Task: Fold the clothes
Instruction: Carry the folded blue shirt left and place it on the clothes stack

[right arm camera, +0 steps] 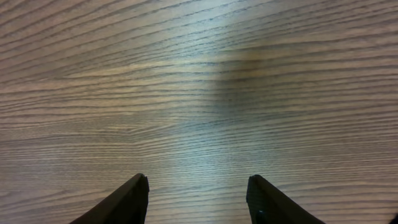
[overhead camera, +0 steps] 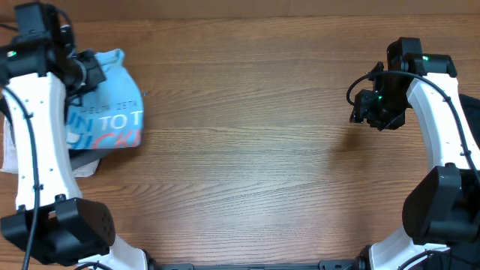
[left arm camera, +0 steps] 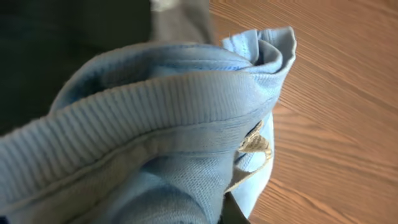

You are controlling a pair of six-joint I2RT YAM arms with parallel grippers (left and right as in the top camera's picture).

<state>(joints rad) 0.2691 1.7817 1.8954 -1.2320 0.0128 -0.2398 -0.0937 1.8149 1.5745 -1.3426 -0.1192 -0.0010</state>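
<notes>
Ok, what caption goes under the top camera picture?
Left gripper pinches the sky-blue T-shirt at the table's left side while the right gripper hangs open, empty.

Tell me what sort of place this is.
Probably a robotics lab or test bench, not a home: a left arm and a right arm, both white, stand at a wood-grain table, with a sky-blue T-shirt held up near its left edge.

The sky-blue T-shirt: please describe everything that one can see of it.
The sky-blue T-shirt is soft knit fabric with white and pink-red lettering, a ribbed collar and a small tag inside. It hangs above the left side of the table, partly over a pale garment. The left gripper is shut on its upper edge.
</notes>
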